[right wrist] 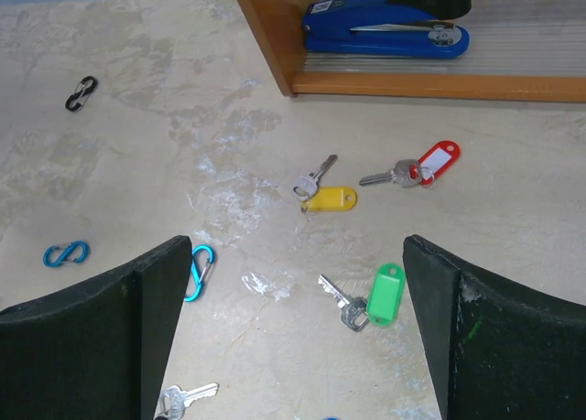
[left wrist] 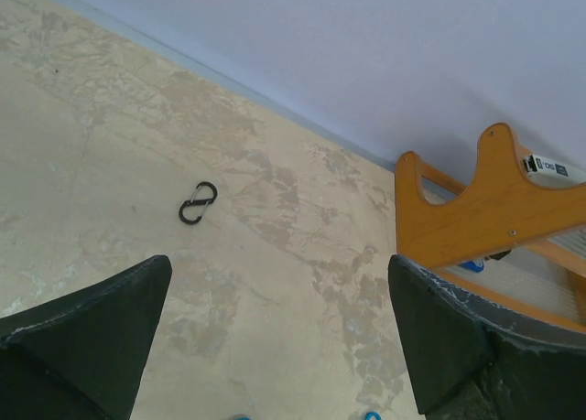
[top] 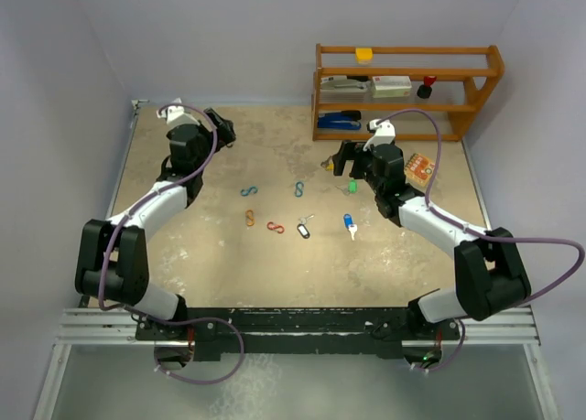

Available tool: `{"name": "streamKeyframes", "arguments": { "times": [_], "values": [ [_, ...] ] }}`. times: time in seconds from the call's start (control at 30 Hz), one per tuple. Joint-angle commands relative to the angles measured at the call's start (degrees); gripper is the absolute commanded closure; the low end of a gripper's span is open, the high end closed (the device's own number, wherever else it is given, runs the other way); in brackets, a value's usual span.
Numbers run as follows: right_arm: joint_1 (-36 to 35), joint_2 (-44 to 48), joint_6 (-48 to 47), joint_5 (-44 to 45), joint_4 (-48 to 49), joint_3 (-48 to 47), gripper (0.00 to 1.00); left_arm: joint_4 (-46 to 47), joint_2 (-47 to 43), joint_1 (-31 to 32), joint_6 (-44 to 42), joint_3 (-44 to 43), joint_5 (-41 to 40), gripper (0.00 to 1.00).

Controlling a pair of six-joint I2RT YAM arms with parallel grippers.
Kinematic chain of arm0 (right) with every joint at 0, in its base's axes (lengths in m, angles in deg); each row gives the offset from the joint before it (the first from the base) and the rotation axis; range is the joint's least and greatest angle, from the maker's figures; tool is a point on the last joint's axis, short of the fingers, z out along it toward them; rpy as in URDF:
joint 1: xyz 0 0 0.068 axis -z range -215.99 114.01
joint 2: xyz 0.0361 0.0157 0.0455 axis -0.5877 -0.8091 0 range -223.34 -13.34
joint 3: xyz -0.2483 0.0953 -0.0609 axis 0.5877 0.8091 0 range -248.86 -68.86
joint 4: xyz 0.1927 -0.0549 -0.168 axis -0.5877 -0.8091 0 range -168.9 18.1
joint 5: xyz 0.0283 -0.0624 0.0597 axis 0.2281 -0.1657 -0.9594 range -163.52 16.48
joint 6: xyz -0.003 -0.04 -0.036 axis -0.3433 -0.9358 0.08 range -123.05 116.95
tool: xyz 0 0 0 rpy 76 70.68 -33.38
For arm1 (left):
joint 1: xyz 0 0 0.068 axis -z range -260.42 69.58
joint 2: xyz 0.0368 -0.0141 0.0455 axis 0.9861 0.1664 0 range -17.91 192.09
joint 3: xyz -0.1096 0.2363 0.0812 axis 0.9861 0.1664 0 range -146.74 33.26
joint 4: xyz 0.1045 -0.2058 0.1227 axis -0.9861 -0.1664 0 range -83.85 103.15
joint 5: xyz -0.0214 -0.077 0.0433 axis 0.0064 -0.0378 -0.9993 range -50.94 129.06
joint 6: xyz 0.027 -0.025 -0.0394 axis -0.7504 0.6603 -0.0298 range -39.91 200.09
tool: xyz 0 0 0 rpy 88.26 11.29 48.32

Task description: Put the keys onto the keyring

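I have both tools spread wide, and neither holds anything. My left tool [left wrist: 279, 266] hangs over the surface [left wrist: 82, 145] well to the left of the shelf [top: 407, 81]. My right tool [right wrist: 298, 246] hangs just in front of the shelf.

Farthest from the shelf, toward the arm bases, the blue-tagged key [top: 349, 224] and the black-tagged key [top: 303, 228] lie loose on the surface. A red clip [top: 275, 227] and an orange clip [top: 249, 218] lie further left of them.

Closer to the shelf lies the green-tagged key [right wrist: 385, 295], which my right wrist view shows between the fingers. Nearer still, the yellow-tagged key [right wrist: 330, 199] and the red-tagged key [right wrist: 435, 161] lie side by side but apart, just in front of the shelf's bottom board. A blue stapler [right wrist: 385, 31] sits on that board. A black clip [left wrist: 198, 203] lies well left of the shelf.
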Motion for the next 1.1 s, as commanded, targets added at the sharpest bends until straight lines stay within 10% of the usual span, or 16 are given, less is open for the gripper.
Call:
{"name": "streamKeyframes", "arguments": {
  "times": [0.0, 1.07],
  "values": [
    [0.05, 2.73, -1.04, 2.06, -0.35, -1.69, 0.00, 6.70, -5.11, -0.10, 1.65, 3.16, 0.45, 0.00],
    [0.05, 2.65, -1.85, 4.67, -6.49, -3.62, 0.00, 4.13, -3.81, -0.23, 1.49, -1.53, 7.68, 0.02]
  ]
}}
